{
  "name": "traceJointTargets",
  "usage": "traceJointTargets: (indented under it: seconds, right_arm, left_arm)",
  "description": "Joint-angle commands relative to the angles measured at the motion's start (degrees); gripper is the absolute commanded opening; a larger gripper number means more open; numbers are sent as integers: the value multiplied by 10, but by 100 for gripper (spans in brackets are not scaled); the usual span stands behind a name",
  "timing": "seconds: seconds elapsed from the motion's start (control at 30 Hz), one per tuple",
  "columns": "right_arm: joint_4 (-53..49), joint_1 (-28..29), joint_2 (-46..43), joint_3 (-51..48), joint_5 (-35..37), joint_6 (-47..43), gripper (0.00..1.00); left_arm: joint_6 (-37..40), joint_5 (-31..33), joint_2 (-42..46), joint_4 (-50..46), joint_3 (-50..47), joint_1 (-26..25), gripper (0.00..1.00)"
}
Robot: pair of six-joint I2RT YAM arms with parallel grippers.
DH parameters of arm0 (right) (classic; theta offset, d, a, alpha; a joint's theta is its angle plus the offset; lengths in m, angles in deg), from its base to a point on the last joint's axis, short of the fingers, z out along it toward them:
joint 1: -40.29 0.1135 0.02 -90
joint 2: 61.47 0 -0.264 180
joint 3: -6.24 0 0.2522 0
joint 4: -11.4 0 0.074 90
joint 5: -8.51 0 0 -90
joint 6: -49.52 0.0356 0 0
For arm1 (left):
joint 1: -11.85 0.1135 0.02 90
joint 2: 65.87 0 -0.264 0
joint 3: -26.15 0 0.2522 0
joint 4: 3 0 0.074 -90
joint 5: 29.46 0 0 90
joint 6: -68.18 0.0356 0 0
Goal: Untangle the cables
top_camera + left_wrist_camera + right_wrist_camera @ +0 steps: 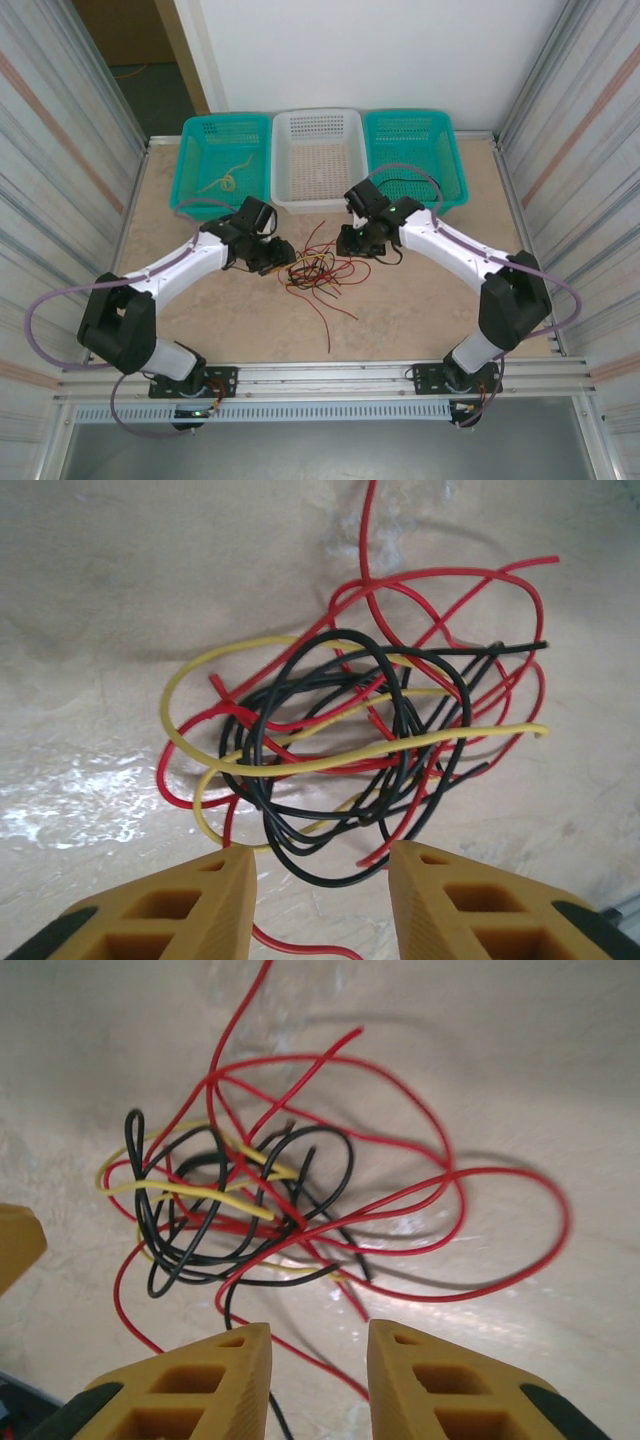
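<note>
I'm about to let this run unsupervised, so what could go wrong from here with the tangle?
Pulling one strand may tighten the knot, since the red cables, yellow cables and black cables loop through one another. The open left gripper has a black loop and a red strand by its jaws, so closing might pinch both. The closing right gripper sits close opposite; the two could bump.

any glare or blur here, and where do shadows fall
Left wrist view: white glare on the glossy beige table top at left, the tangle of thin red, yellow and black cables sharp. Right wrist view: glare beneath the tangle, soft grey shadows beside its red loops. Top external view: even light, cables small.
</note>
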Motion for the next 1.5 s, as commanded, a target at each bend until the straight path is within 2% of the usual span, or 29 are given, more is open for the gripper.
traceJointTargets:
  seconds: [0.0,0.1,0.23,0.37,0.43,0.5,0.7,1.03,1.17,1.37,1.47]
  right_arm:
    - [33,24,19,2,-25,42,30]
    - [30,35,30,9,-21,49,31]
    - [29,35,33,15,-17,54,31]
    - [30,34,26,16,-16,61,32]
    - [27,34,22,16,-12,64,33]
    - [27,32,17,14,-11,68,34]
    - [26,19,2,5,-14,79,34]
    - [36,-17,-38,-15,-32,93,35]
    - [36,-27,-43,-17,-34,92,35]
    - [36,-28,-48,-17,-34,90,35]
    - [37,-27,-51,-17,-33,89,35]
  left_arm:
    - [44,53,-6,-45,22,0,43]
    - [92,87,-17,-70,30,1,45]
    - [179,83,-42,-64,41,-1,44]
    - [227,81,-64,-47,57,-5,43]
    - [260,67,-72,-28,64,-13,49]
    - [287,91,-83,-21,76,-27,53]
    - [355,96,-124,-11,109,-52,53]
    - [402,83,-132,-12,101,-57,42]
    - [404,79,-140,-13,93,-56,29]
    - [401,80,-129,-3,80,-56,22]
    - [403,78,-135,-6,84,-56,8]
